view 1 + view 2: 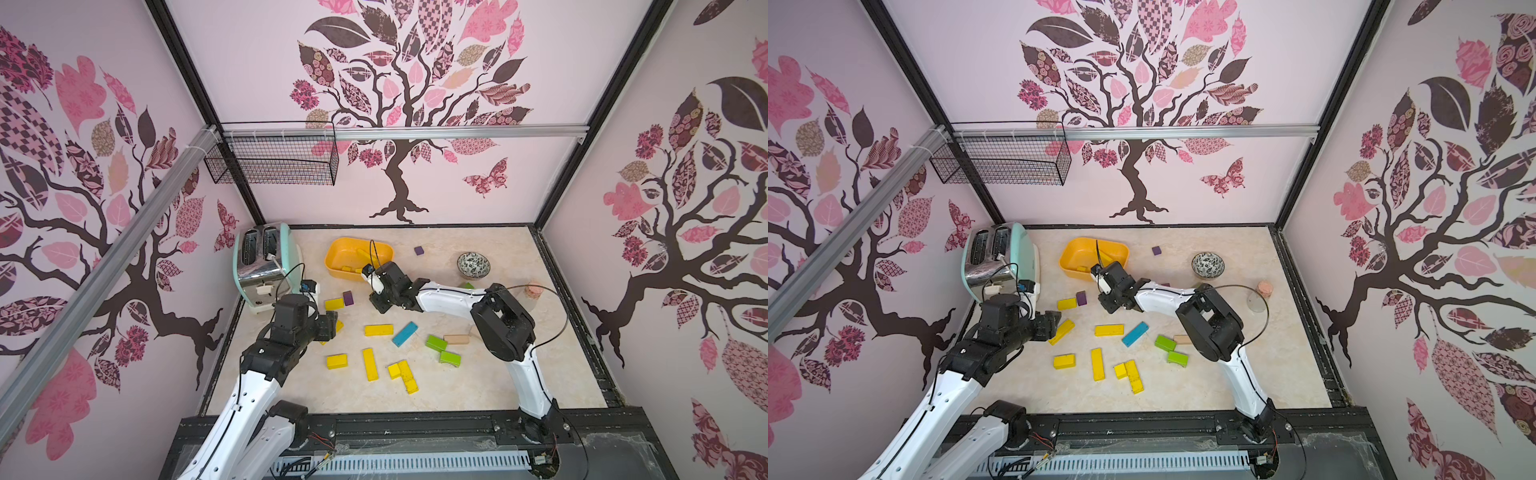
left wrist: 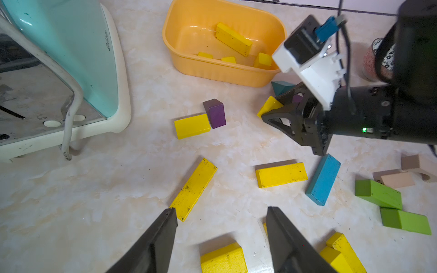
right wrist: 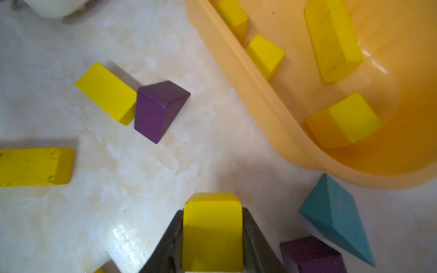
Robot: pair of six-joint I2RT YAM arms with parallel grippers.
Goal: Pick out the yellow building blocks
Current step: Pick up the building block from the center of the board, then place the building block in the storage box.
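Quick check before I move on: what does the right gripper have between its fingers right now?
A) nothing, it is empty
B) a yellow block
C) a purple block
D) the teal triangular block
B: the right wrist view shows a yellow block clamped between the dark fingers of the right gripper, just outside the orange tub.
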